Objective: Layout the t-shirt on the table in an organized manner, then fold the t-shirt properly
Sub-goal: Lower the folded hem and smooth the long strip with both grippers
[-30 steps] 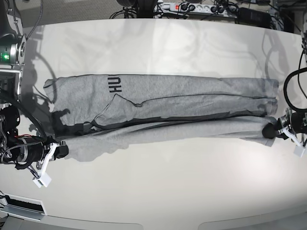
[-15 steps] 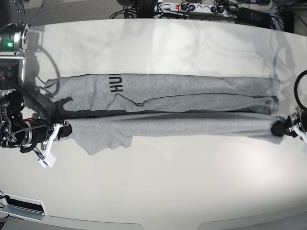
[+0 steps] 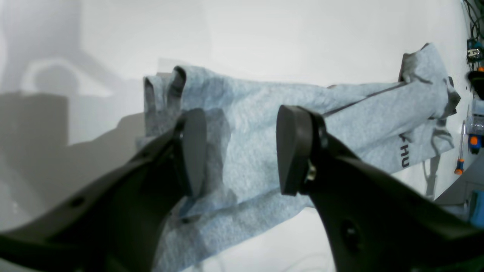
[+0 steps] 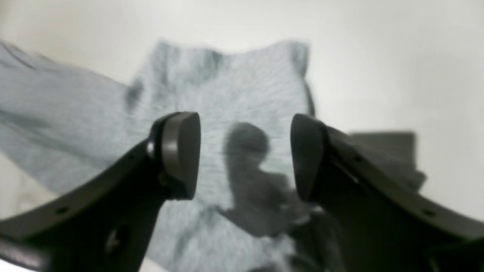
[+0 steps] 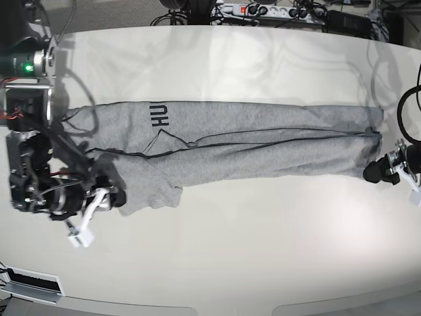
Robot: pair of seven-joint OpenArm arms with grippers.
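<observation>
Both pincers stand with jaws parted, gripping nothing: the left gripper [image 3: 240, 151] hovers at the right edge of the base frame, the right gripper [image 4: 244, 155] at lower left. Between them the heather-grey cotton t-shirt [image 5: 263, 141], folded into a long band, lies across the glossy off-white table [image 5: 263, 250].

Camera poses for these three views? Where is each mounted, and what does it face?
Base: high above, looking down at the table; both arms at the side edges.
Left wrist: behind the left hand, open fingers framing the t-shirt.
Right wrist: behind the right hand, open over blurred shirt.
Shared: the "HU" lettering shows in base and left wrist.
</observation>
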